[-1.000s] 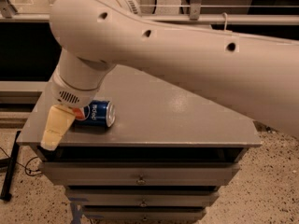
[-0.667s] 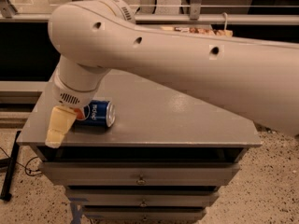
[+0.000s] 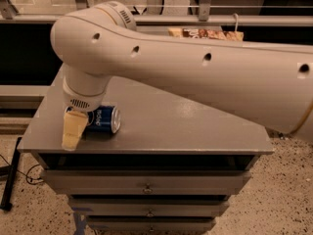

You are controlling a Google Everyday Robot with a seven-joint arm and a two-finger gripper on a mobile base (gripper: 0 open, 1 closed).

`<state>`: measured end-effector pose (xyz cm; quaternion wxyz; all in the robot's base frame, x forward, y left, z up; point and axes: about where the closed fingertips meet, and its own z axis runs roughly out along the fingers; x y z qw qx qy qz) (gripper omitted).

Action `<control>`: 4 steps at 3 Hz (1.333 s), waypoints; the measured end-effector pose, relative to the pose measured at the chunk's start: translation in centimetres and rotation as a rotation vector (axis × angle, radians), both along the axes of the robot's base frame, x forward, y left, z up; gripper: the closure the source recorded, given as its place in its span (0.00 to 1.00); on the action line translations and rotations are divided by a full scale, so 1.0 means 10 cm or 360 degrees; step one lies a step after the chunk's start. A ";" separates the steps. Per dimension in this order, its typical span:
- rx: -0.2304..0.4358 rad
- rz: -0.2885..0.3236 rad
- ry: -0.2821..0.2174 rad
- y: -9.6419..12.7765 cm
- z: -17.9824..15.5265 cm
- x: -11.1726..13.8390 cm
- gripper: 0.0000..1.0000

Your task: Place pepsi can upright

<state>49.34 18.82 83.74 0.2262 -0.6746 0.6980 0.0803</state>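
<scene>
The view is dominated by the robot's white arm [image 3: 195,77], stretched from the right edge across to the left side of the grey cabinet top [image 3: 195,126]; compared with a second ago, its wrist end has been swung a little rightward and brought closer to vertical. Below it, the cabinet's drawers [image 3: 146,182] are seen shut, and a brown snack bag [image 3: 200,33] is glimpsed behind the arm at the back, well apart from the action.

The gripper [image 3: 73,131] is now held low at the front-left corner of the top, pointing down, just beside the left end of the can and partly in front of it; a second ago it was set further left and more tilted. Whether it is open, closed or already around the can cannot be told, since most of it is hidden under the wrist.

The pepsi can [image 3: 103,119] has not been moved; it lies on its side near the front-left corner, silver end facing right, white lettering showing. So the change is in the approach only, and it can be judged that the grasp is being lined up and that nothing of the task has been done yet. The can remains to be gripped, turned onto its base and released; a round can on its side may be expected to roll if nudged.
</scene>
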 end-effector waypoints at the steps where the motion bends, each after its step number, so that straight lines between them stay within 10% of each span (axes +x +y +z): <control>1: -0.0069 0.0028 -0.0047 -0.10 -0.06 0.12 0.15; 4: -0.0124 0.0016 -0.0150 -0.38 0.59 0.97 0.85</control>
